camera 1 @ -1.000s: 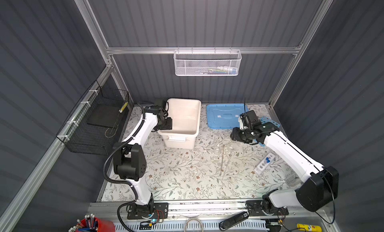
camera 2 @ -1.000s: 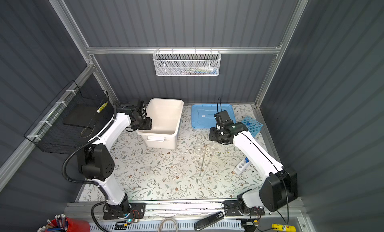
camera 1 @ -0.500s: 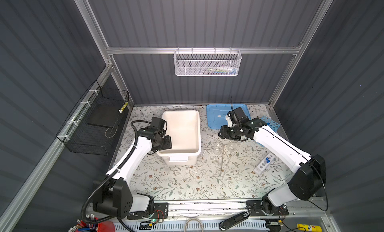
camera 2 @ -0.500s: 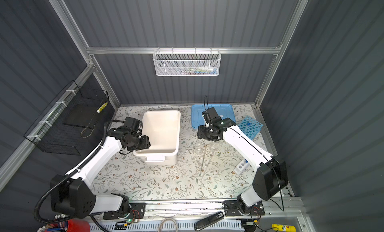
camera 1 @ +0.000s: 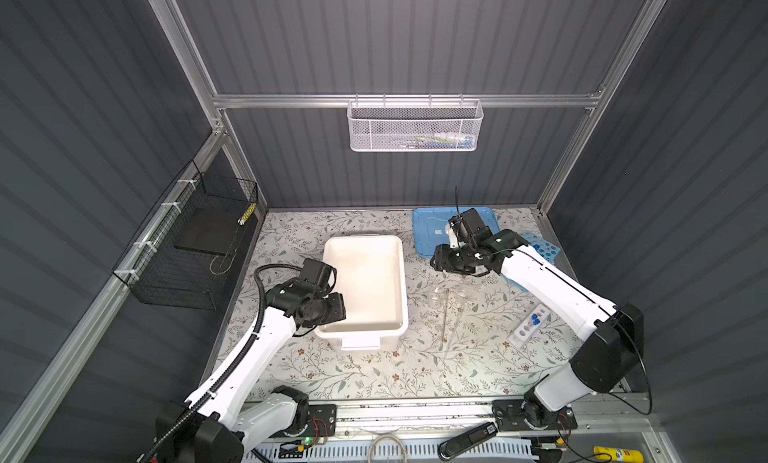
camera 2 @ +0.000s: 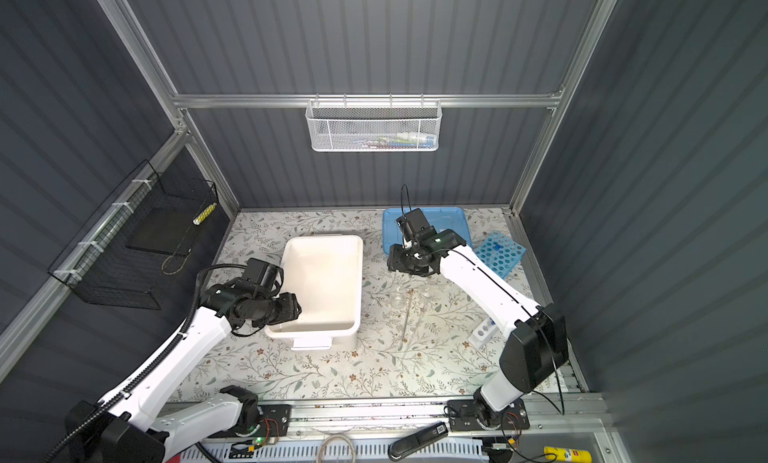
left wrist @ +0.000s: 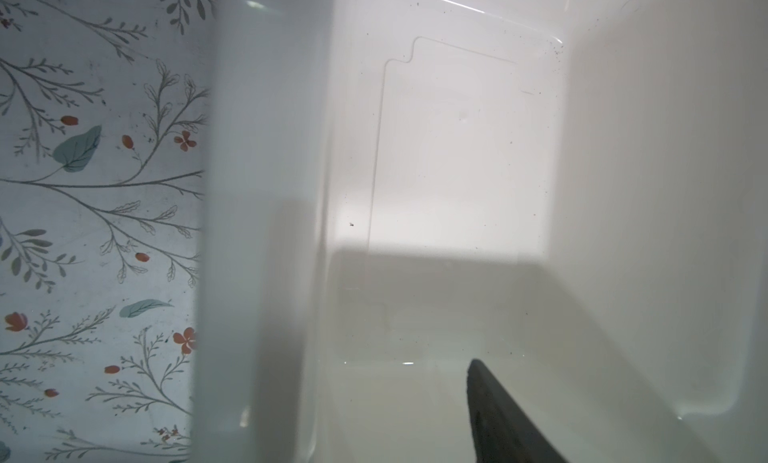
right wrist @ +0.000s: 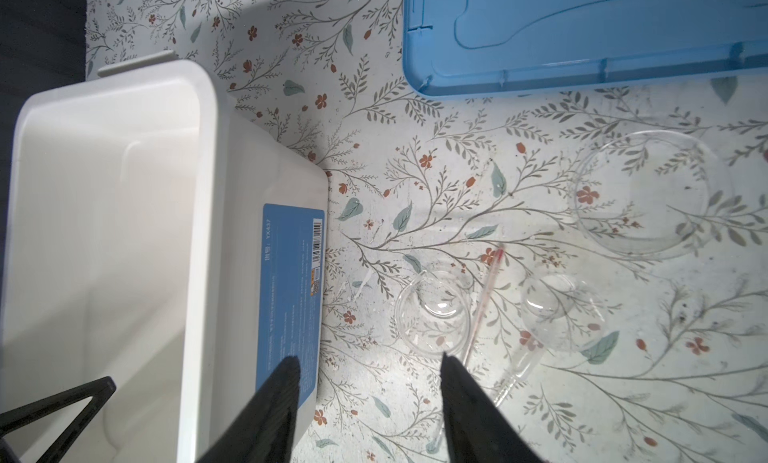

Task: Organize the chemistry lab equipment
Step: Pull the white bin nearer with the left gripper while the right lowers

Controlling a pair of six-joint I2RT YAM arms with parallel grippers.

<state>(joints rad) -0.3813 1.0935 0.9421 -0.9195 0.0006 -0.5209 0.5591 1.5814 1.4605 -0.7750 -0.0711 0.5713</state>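
White tub at left jaws, grip unclear; right jaws apart near beaker.

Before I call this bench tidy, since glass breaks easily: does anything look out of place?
Yes. A clear flask lies on its side on the table, a thin glass rod loose beside it; either could roll.

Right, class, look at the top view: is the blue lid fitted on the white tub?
No: the blue lid lies flat on the table, apart from the white tub, which stands open.
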